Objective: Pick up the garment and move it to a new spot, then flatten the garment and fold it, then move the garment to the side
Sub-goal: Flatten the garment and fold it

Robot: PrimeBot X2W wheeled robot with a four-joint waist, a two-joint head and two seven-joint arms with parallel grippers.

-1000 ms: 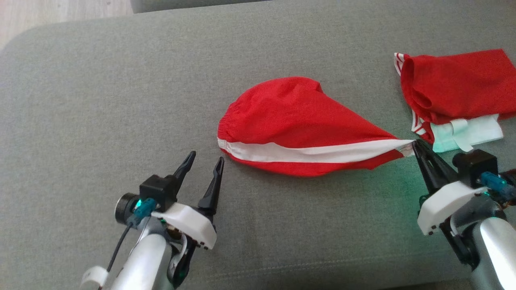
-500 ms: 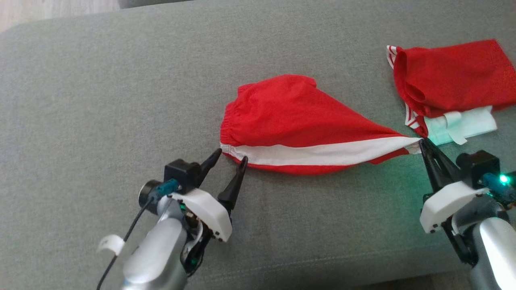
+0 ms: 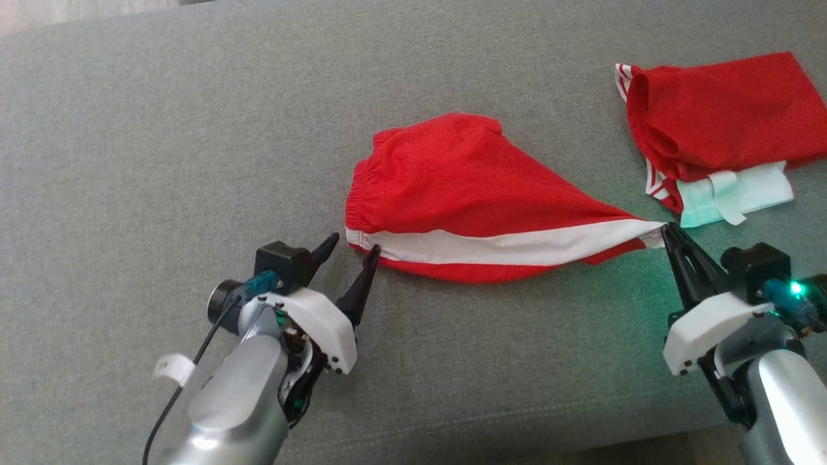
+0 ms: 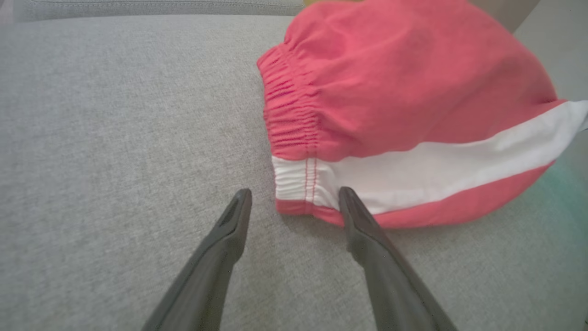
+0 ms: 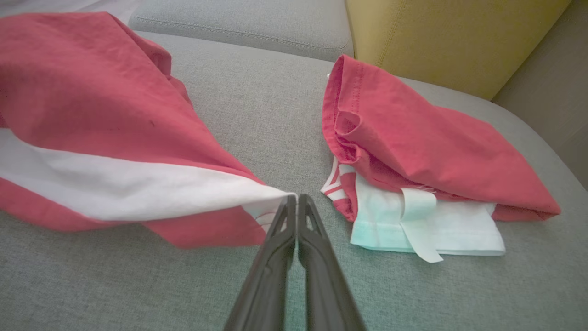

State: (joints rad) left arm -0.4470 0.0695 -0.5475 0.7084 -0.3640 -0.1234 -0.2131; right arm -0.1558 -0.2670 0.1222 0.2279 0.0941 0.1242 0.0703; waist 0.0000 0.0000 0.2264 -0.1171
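Much bare sofa cushion (image 3: 161,129) is left open beyond and left of the red garment (image 3: 471,187) laid mid-cushion; a folded pile (image 3: 717,123) is set near on the right. The garment's waistband corner is bracketed by the wide-spread left fingers (image 3: 360,279), its opposite tip pinched by the closed right fingers (image 3: 686,261).

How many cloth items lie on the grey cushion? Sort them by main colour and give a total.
Red: 2, the striped shorts and the folded red garment
Pale mint-white: 1, the pale cloth under the folded red garment
Total: 3, as far as the folds show
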